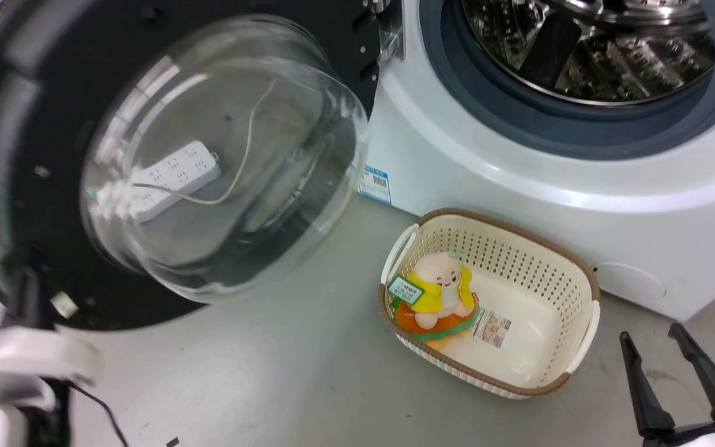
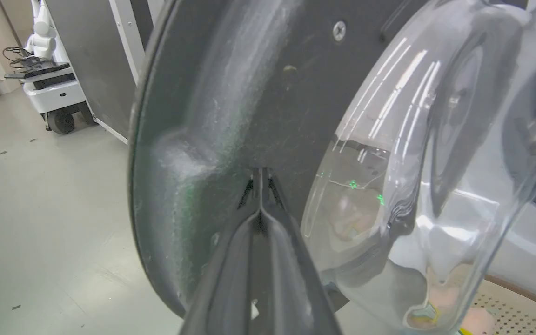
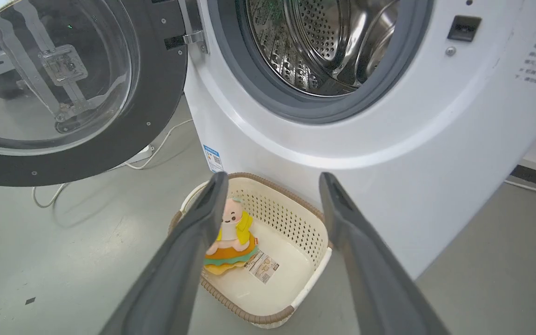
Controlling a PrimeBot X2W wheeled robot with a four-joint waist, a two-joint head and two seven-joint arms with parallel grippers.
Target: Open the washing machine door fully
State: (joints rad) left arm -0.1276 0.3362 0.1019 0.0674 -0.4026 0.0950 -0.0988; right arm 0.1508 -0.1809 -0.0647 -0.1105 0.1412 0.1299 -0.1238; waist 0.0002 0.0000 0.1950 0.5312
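Door point(image 2: 249, 93) touches closed left gripper point(image 2: 259, 179) fingertips

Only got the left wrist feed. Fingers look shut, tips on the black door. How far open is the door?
Observer: Head view has the washing machine door standing well clear of the washing machine; the drum mouth is uncovered.
Operator: Anything on the floor behind it?
Observer: A white power strip, seen through the door's glass.
Operator: Right arm?
Observer: The right gripper is open, apart from the door, its fingers pointing toward a basket that holds a plush toy.
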